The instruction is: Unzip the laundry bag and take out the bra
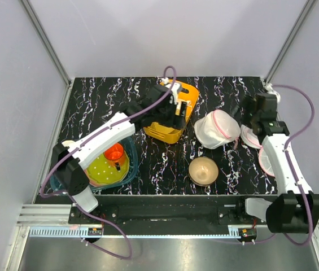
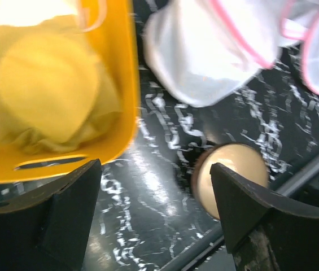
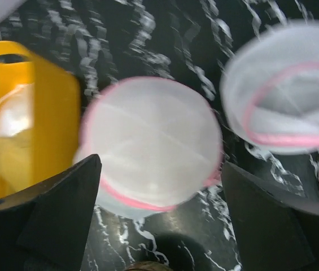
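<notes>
Bag: round drum-shaped white mesh laundry bag (image 1: 217, 129), pink-trimmed, on your black marbled tabletop (image 1: 165, 164).
Left tool (image 2: 154, 166): released, empty.
Right tool (image 3: 160, 164): released, near the bag.

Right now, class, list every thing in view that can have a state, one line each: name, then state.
laundry bag, tilted over, lid looks shut.
left gripper, open, holding nothing.
right gripper, open, above the laundry bag.
yellow bin, upright, holding a yellow cloth.
tan bowl, upright, empty.
orange cup, standing in the teal tub.
</notes>
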`<state>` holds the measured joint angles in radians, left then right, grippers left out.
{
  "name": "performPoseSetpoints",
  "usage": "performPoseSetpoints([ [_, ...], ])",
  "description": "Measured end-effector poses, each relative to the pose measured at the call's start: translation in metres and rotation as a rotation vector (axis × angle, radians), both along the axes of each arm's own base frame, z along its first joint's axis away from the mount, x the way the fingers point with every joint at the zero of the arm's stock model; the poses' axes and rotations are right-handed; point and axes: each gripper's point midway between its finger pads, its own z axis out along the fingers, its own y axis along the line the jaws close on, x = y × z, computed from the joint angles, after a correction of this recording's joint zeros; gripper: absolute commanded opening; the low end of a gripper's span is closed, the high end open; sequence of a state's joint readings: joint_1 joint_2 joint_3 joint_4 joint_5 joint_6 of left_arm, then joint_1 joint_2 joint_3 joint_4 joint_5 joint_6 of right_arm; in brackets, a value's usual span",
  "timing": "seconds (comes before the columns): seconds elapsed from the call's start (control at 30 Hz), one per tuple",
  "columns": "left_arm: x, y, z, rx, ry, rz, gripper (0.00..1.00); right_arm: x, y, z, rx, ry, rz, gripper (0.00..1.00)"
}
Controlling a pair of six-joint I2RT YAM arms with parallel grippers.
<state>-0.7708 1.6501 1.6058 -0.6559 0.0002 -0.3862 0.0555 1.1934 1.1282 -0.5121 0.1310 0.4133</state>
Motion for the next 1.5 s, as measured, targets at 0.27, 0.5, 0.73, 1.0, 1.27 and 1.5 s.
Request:
performPoseSetpoints([
  [0.27, -0.030, -0.080, -0.025, -0.030, 0.058, -0.156, 0.80, -0.037, -0.056, -0.124, 0.418, 0.208, -0.226, 0.96],
  [0.5, -0.040, -0.096, -0.066, 0.028, 0.131, -0.159, 0.81, -0.014, -0.038, -0.139, 0.660, 0.143, -0.174, 0.83],
  [0.73, -0.015, -0.104, -0.032, -0.006, 0.069, -0.114, 0.81, -0.007, -0.024, -0.143, 0.767, 0.083, -0.121, 0.24],
  [1.0, 0.007, -0.122, 0.001, -0.089, 0.052, -0.046, 0.81, -0.012, -0.020, -0.123, 0.745, 0.019, -0.081, 0.00],
  [1.27, -0.008, -0.162, -0.047, -0.161, 0.260, -0.108, 0.81, -0.038, -0.016, -0.079, 0.639, -0.076, -0.035, 0.00],
  [1.5, -0.023, -0.176, -0.086, -0.193, 0.400, -0.126, 0.82, -0.047, -0.016, -0.084, 0.623, -0.042, -0.050, 0.00],
])
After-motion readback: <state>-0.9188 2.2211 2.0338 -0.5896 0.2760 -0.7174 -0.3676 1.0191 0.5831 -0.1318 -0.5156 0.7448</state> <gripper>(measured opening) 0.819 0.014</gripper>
